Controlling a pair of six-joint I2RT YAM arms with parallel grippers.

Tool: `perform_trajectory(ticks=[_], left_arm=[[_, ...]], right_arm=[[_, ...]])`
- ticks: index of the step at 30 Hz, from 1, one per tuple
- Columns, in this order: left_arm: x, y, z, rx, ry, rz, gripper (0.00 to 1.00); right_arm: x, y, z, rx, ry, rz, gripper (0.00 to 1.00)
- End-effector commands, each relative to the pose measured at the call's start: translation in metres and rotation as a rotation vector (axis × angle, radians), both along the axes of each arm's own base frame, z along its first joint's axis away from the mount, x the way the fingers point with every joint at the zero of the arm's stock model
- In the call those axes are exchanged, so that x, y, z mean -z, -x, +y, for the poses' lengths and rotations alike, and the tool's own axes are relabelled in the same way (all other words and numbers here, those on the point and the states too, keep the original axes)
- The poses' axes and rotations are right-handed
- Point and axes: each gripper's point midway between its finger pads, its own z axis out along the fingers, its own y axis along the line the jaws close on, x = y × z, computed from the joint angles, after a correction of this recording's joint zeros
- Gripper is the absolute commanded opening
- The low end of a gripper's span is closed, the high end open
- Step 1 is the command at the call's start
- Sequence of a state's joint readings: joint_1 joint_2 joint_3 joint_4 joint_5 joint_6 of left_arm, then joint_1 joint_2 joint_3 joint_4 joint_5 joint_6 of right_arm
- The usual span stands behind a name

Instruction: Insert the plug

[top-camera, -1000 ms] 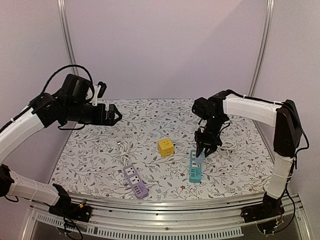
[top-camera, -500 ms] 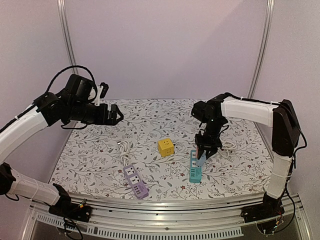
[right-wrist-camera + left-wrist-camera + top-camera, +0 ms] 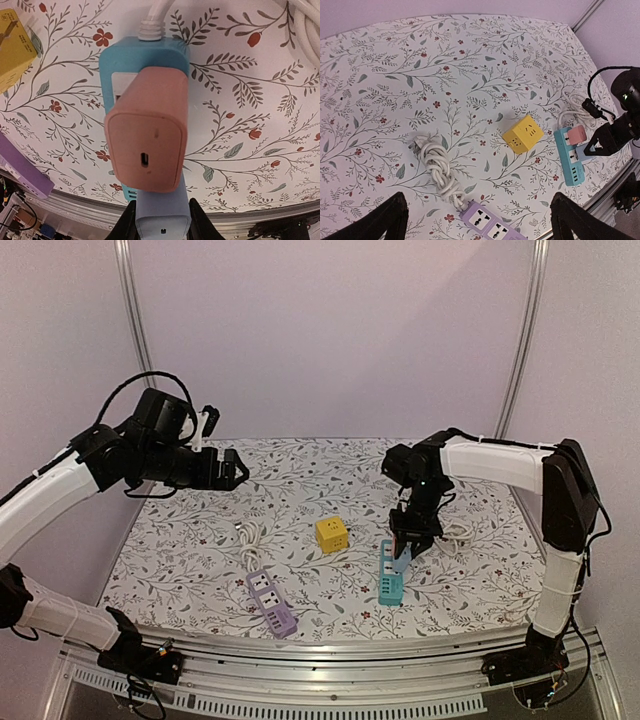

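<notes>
At far left, above table [image 3: 300, 465], left gripper [image 3: 232, 468] hung with jaws wide, empty. Front-left: purple power strip [image 3: 271, 602], white cable coil [image 3: 247, 537]. Centre: yellow cube socket [image 3: 331, 533]. At right, right gripper [image 3: 405, 543] clamped pale blue plug [image 3: 162, 218] over teal strip [image 3: 390, 583], beside pink charger [image 3: 147, 135] standing on strip.

A pale blue plug [image 3: 162, 216] sits clamped between the fingers of the right end effector [image 3: 162, 227], a small port in its top face, just beside a pink plug [image 3: 147, 145] that stands upright in a teal power strip [image 3: 145, 56]. The strip lies flat on the flowered desk [image 3: 330, 470], right of centre, its white cord [image 3: 159, 10] leaving the far end.
</notes>
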State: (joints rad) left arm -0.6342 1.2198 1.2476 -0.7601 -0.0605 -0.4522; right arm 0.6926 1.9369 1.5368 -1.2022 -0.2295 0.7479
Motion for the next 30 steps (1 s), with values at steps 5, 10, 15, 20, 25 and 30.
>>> perform_trajectory(ticks=[5,10,15,20,25,30], left_arm=[[0.0029,-0.0026,0.0052,-0.005,-0.007,-0.001,0.99],[0.0016,-0.0025,0.0065,-0.008,-0.006,-0.004,1.0],[0.0015,-0.0018,0.0069,-0.007,-0.006,-0.003,0.99],[0.0006,-0.001,0.0081,-0.009,-0.005,-0.005,0.99],[-0.0001,-0.0004,0.0086,-0.01,-0.003,-0.006,0.99],[-0.0014,0.0001,0.0097,-0.013,-0.002,-0.008,0.99]], right_arm=[[0.0142,0.0014,-0.0069,0.021,0.038,0.018,0.0],[0.0139,0.0015,-0.0082,0.038,0.051,0.018,0.0],[0.0147,0.0024,-0.0078,0.06,0.063,0.021,0.0],[0.0145,0.0037,-0.0102,0.072,0.083,0.023,0.0],[0.0121,0.0036,-0.0102,0.087,0.108,0.029,0.0],[0.0117,0.0033,-0.0055,0.082,0.118,0.03,0.0]])
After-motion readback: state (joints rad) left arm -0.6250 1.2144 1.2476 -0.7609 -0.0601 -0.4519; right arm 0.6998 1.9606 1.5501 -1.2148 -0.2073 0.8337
